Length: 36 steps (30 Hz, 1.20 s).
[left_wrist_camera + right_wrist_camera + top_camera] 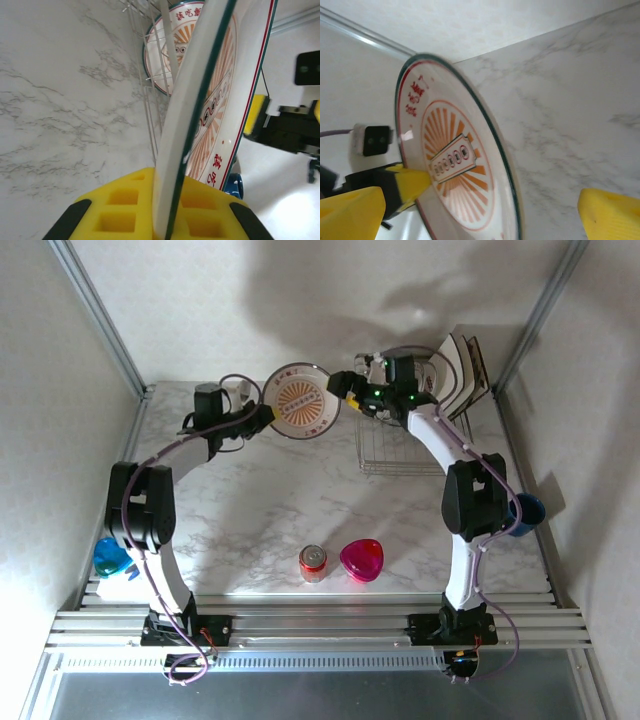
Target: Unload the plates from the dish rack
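Currently at upper centre of the overhead frame: round plate [300, 400], apparently raised off the desk [270, 510], just left of the dish rack [395, 455] and outside it. Held tilted, patterned face toward the camera, long axis left to right between the two tools.

Left tool [264, 418] clamped on the plate's left rim; from the left wrist, rim seated deep between the yellow pads [142, 205]. Right tool [343, 388] just beside the opposite rim and spread wide; from the right wrist, fingers [607, 212] at the lower corners of the frame, plate ahead of the gap, not pinched.

Judged as a handover step, with the load on the left arm alone. Below and left of the plate in the overhead frame: bare desk, on the left arm's side, likely set-down area.

In the rack: second round plate [162, 60] behind the wires, and square plates [465, 370] upright at upper right, both nearer the right arm.

Risk noted: single-edge grip, possible pivot on lowering.
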### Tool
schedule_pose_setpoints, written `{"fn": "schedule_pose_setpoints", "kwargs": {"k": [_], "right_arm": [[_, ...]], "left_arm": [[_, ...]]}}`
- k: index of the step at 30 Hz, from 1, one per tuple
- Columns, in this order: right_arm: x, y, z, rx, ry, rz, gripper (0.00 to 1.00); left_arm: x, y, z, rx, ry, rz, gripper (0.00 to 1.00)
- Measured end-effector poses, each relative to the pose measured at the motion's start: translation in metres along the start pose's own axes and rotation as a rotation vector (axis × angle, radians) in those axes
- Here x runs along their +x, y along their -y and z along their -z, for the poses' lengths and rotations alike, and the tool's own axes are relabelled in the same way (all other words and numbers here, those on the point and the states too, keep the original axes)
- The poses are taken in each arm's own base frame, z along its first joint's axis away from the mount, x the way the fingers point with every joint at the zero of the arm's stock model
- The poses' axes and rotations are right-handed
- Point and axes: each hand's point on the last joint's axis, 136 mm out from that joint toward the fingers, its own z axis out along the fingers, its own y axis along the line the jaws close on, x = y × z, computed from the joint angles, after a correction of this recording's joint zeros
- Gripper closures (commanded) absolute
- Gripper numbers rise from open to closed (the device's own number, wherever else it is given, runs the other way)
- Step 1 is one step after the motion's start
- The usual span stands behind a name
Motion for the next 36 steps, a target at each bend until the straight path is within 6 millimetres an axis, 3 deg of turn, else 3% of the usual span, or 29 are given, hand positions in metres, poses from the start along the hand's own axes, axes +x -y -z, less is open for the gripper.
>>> {"fn": "schedule_pose_setpoints", "kwargs": {"k": [6,14,19,22,29,36], "right_arm": [[-0.033,0.015,0.048,0.314,0.061,0.172,0.01],[-0.033,0.053,0.120,0.659,0.029,0.284,0.01],[-0.035,0.062,0.147,0.783,-0.050,0.331,0.01],[-0.036,0.068,0.154,0.816,-0.091,0.341,0.01],[-0.014,0.094,0.157,0.857,-0.220,0.309,0.01],[-0.009,0.095,0.157,0.850,-0.251,0.317,0.01]], "left_arm": [[-0.009,-0.025,0.030,-0.078,0.136,0.068,1.00],[-0.044,-0.074,0.108,-0.222,0.525,0.248,1.00],[-0.052,-0.103,0.136,-0.278,0.697,0.379,1.00],[-0.054,-0.115,0.146,-0.311,0.771,0.431,1.00],[-0.065,-0.133,0.166,-0.359,0.903,0.491,1.00],[-0.065,-0.167,0.174,-0.421,0.977,0.545,1.00]]}}
